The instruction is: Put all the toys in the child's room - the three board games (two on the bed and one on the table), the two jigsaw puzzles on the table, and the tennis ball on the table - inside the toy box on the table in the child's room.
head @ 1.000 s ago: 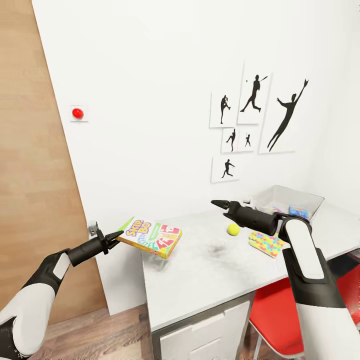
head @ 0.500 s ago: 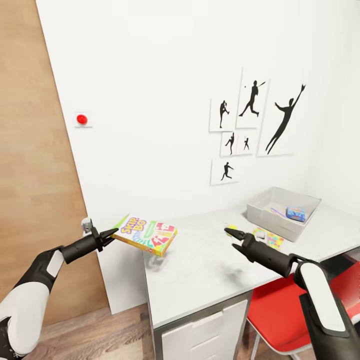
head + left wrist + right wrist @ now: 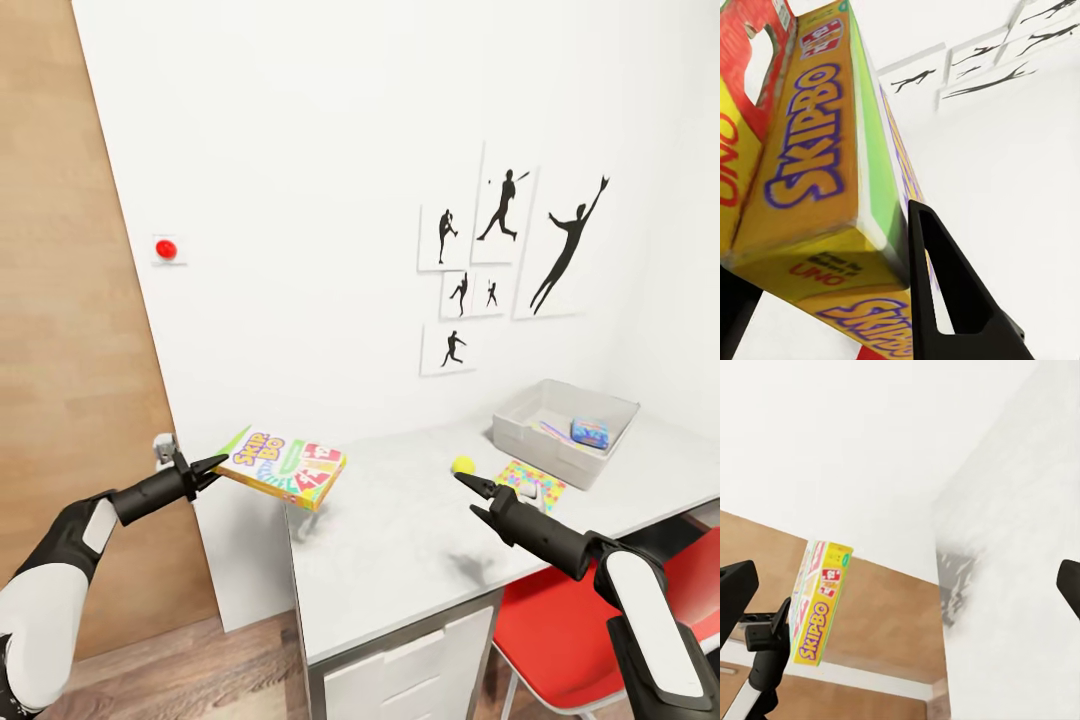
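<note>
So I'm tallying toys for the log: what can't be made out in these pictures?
- Toy box contents, head view: near wall hides part; blue item too small to name.
- Jigsaw puzzle: right pincer overlaps it, so one or two is unclear.
- Skip-Bo board game, left wrist view: cut off by edges.

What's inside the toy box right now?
In the toy box, a small blue box and a flat, pale multicoloured piece beside it show. The near wall hides the floor just behind it.
</note>
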Available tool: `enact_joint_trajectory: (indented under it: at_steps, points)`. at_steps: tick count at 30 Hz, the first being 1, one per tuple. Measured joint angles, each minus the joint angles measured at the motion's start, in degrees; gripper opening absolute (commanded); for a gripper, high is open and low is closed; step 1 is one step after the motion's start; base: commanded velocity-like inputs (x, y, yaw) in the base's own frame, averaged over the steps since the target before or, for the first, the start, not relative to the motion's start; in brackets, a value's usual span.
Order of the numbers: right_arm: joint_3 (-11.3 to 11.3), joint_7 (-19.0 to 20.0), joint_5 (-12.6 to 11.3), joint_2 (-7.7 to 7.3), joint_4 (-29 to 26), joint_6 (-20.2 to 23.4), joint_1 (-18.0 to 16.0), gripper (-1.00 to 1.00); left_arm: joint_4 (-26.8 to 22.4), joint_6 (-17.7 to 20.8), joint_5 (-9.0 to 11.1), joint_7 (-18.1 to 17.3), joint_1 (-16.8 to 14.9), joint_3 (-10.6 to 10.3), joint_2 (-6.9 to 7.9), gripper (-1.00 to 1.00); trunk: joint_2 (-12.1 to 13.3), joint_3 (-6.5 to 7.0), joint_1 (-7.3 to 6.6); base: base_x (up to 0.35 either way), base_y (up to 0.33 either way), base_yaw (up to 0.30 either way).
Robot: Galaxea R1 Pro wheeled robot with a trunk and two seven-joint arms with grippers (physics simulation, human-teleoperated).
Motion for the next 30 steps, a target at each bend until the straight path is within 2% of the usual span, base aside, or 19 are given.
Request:
enact_joint_trajectory:
  at_steps: [7,10,19,23,30]
  points:
    - [0.14,0.00,0.00,0.05,0.00,-0.06,0.00,1.00,-0.01,0.00,-0.03,-0.01,-0.01,-0.13,0.13,-1.00,2.81,0.83,-1.54,0.000,0.000,0.000]
    - [0.15,0.01,0.00,0.06,0.00,-0.06,0.00,1.00,-0.01,-0.01,-0.06,-0.09,-0.06,-1.46,0.17,-1.00,4.02,1.10,-2.20,0.000,0.000,0.000]
    - [0.48,0.01,0.03,0.13,0.00,-0.06,0.01,1.00,-0.44,-0.08,-0.09,-5.18,-0.17,-4.02,0.33,-1.00,7.63,1.87,-4.17,0.000,0.000,-0.005]
    - [0.63,0.01,0.05,0.26,-0.01,-0.06,0.03,1.00,-0.51,-0.12,-0.12,-5.91,-0.18,-5.10,0.39,-1.00,9.23,2.24,-5.05,0.000,0.000,-0.116]
    - [0.68,0.01,0.05,0.38,0.00,-0.06,0.02,1.00,-0.53,-0.12,-0.13,-6.14,-0.18,-5.32,0.39,-1.00,12.04,3.06,-6.56,-0.123,0.020,-0.120]
